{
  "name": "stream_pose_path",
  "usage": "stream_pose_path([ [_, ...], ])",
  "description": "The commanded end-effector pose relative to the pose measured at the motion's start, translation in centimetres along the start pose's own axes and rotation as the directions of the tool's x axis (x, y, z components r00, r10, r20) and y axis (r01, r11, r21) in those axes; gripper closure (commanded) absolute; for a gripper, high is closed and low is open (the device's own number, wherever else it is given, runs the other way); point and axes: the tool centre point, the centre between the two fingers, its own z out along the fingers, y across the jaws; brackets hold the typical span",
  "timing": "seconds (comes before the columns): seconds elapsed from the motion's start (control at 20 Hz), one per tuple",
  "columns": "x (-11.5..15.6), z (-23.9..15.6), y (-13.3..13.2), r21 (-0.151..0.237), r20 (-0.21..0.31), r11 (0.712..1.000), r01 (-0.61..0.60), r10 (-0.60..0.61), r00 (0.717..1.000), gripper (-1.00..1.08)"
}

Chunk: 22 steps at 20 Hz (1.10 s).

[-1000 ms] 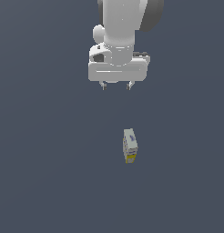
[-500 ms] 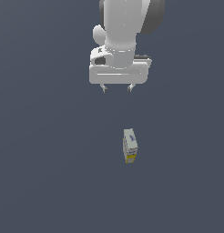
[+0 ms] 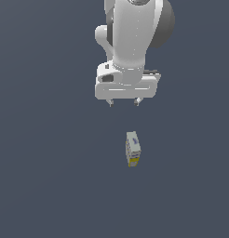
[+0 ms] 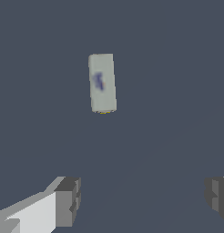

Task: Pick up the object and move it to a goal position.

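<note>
**Arm above the desk, box standing free**

The grey desk (image 3: 42, 162) fills both views. The white arm (image 3: 132, 42) hangs over its far middle. Its gripper (image 3: 124, 102) has the jaws spread wide and empty. The box (image 3: 132, 148) stands upright nearer the camera, slightly toward the exterior view's right, apart from the jaws, yellow end nearest, bluish mark on top.

arm — crept slightly lower; gripper (image 3: 124, 103) — a little nearer the object (image 3: 132, 148)

Box (image 3: 132, 149) on grey floor (image 3: 46, 176)
</note>
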Motion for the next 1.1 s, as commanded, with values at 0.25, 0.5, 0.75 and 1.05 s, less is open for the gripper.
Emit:
stream_pose_path([
  [0.25,5.0,3.5,-1.7,0.004,-0.003,0.999,0.039,-0.039,0.999,-0.92],
  [0.5,7.5,5.8,-2.7,0.009,-0.006,0.998,0.059,-0.059,0.998,-0.92],
  [0.75,9.1,7.5,-3.5,0.014,-0.007,0.997,0.072,-0.072,0.997,-0.92],
  [1.05,9.9,8.5,-3.9,0.016,-0.008,0.997,0.079,-0.079,0.997,-0.92],
])
